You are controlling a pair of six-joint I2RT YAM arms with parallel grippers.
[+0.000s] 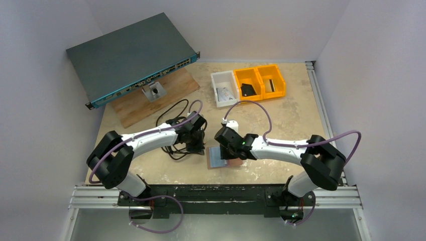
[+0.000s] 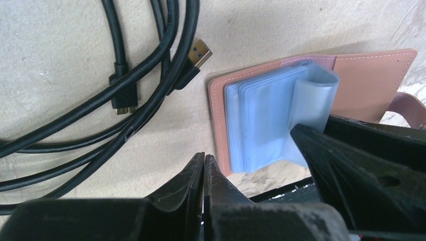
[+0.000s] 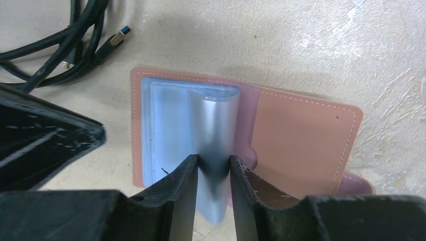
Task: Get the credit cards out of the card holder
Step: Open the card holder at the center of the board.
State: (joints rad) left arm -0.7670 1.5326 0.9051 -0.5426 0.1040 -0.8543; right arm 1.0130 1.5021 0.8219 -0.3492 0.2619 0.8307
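Pinching clear sleeve [image 3: 213,135], right gripper [image 3: 213,173]; contents unclear.

Probably a robotics lab test cell: plain white enclosure walls [image 1: 45,90], aluminium rail frame [image 1: 216,197], a network switch [image 1: 131,57], parts bins [image 1: 248,85], stray cables [image 1: 173,113] on the bench [image 1: 291,120].

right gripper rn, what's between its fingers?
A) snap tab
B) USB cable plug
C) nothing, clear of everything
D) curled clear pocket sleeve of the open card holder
D: in the right wrist view the right gripper has a curled clear pocket sleeve between its fingers, over the open card holder; the cable lies off to the side.
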